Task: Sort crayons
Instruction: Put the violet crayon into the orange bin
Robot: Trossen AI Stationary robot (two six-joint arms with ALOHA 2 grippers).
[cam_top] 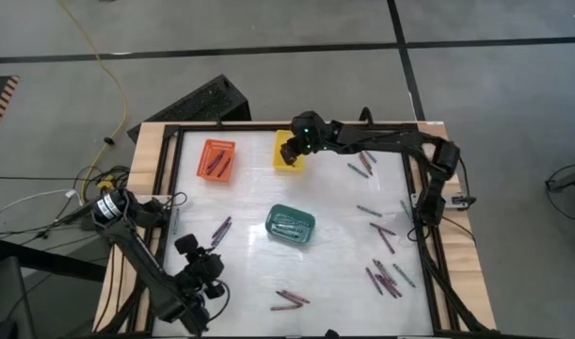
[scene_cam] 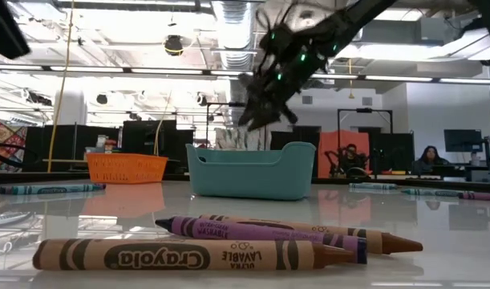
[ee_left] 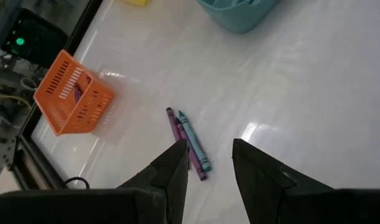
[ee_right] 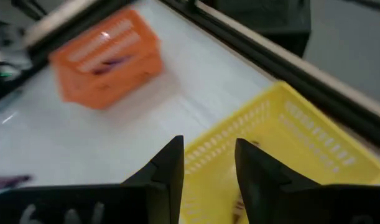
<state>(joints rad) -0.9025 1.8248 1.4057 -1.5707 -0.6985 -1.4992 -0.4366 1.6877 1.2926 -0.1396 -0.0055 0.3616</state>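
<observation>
Paper-wrapped wax crayons [cam_top: 385, 277], short thin sticks in purple, brown-red and teal, lie scattered over the glossy white bench [cam_top: 343, 254], most of them on the right side, a few near the front edge and two purple and a teal one [ee_left: 188, 143] side by side just ahead of the left arm. The right end effector [ee_right: 208, 163] hangs over the yellow slatted plastic basket [ee_right: 289, 143] at the back of the bench, its two dark fingers apart with nothing seen between them; something pale lies in the basket below. The left end effector [ee_left: 208, 165] waits at the near left, fingers apart and empty. An orange slatted basket [cam_top: 217, 158] and a teal solid-walled tub [cam_top: 291, 225] already hold crayons.

Each crayon looks light and stiff but brittle, likely to snap under a hard squeeze and to roll on the slick surface. The paper sleeve should give better grip than bare wax, so a gentle pinch across the middle of the barrel seems the safest hold; touching pairs may need separating first.
</observation>
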